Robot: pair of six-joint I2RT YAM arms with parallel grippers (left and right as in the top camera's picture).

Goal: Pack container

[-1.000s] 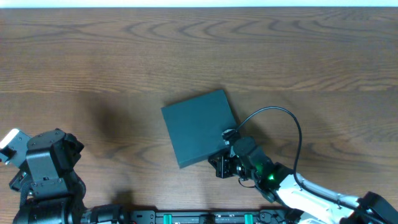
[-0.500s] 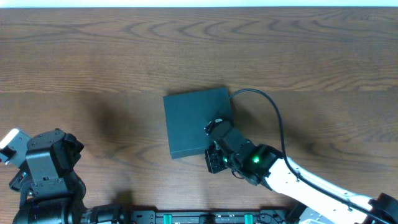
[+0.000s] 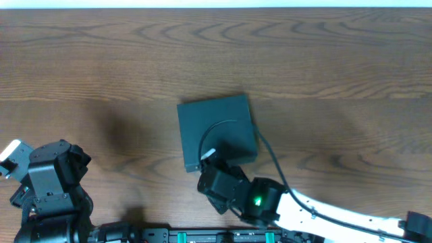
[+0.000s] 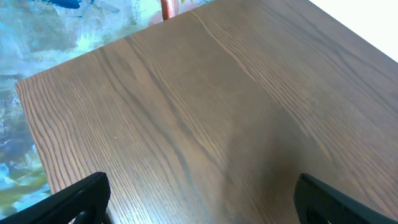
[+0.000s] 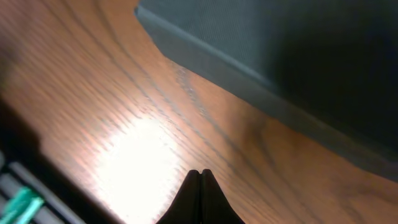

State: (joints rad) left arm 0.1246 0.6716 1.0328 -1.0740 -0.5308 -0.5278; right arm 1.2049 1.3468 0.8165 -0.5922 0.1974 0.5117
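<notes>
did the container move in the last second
Yes. The container has turned clockwise in the overhead view and now lies nearer square to the far edge of the table.

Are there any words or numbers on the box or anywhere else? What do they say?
None: no word, number, brand or sign can be read in any view.
Container: plain dark lid, no label or print.
Table: only wood grain.

One container (image 3: 214,125), one table (image 3: 101,61), one left claw (image 4: 202,199), one right claw (image 5: 200,179).
</notes>
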